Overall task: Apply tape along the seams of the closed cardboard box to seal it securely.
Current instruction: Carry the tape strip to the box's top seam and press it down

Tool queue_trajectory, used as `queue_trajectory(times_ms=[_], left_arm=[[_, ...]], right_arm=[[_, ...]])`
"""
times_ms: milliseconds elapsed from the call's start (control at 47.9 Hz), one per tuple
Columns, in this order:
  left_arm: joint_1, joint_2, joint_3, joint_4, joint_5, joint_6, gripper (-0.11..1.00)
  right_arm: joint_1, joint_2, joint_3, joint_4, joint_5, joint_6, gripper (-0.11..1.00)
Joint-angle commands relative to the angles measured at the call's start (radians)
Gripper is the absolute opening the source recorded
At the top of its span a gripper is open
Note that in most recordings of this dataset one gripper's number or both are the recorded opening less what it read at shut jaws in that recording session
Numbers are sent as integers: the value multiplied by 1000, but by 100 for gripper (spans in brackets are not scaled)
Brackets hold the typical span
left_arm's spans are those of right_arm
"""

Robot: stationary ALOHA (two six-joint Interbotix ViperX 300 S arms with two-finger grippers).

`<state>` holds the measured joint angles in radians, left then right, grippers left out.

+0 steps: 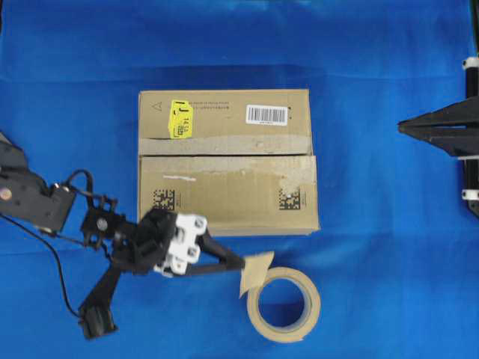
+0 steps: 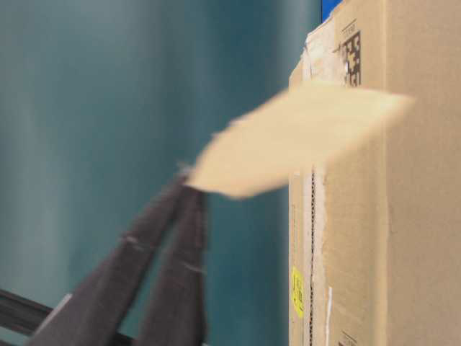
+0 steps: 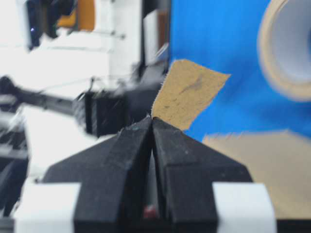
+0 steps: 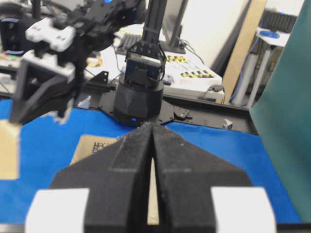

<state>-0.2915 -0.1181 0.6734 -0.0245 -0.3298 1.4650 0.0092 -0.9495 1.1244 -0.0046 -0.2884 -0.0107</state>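
The cardboard box [image 1: 224, 191] lies mid-table, with a yellow sticker, a barcode label and two black code prints. Its seam [image 1: 224, 155] runs left to right between the flaps, bordered by pale torn cardboard. My left gripper [image 1: 243, 263] is in front of the box, shut on a corner of the small tan piece of tape [image 1: 257, 274]. The tape is held off the cloth beside the roll; it also shows in the left wrist view [image 3: 187, 94] and the table-level view [image 2: 295, 137]. My right gripper [image 1: 400, 127] is shut and empty, off to the right of the box.
The ring-shaped tan tape roll [image 1: 284, 304] lies on the blue cloth [image 1: 389, 262] in front of the box's right half, right next to the held tape. The left arm's cables [image 1: 45, 254] trail at the lower left.
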Motion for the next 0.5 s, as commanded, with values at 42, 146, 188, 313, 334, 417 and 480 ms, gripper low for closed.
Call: queue_trajectory(times_ms=[42, 146, 188, 313, 334, 417, 480], left_arm=[[67, -58, 0, 2, -3, 32, 0], [124, -72, 3, 2, -2, 67, 0], [146, -72, 6, 2, 3, 80, 0], [202, -72, 2, 2, 86, 110, 0], [210, -72, 0, 0, 100, 114, 0], [235, -69, -5, 2, 146, 117, 0], [253, -66, -6, 2, 173, 117, 0]], right_arm=[[2, 21, -17, 0, -3, 2, 0], [2, 34, -15, 0, -5, 2, 0], [3, 38, -14, -2, -8, 2, 0], [2, 44, -14, 0, -9, 2, 0], [2, 46, -14, -2, -9, 2, 0], [3, 46, -12, -2, -9, 2, 0], [2, 46, -14, -2, -6, 2, 0]])
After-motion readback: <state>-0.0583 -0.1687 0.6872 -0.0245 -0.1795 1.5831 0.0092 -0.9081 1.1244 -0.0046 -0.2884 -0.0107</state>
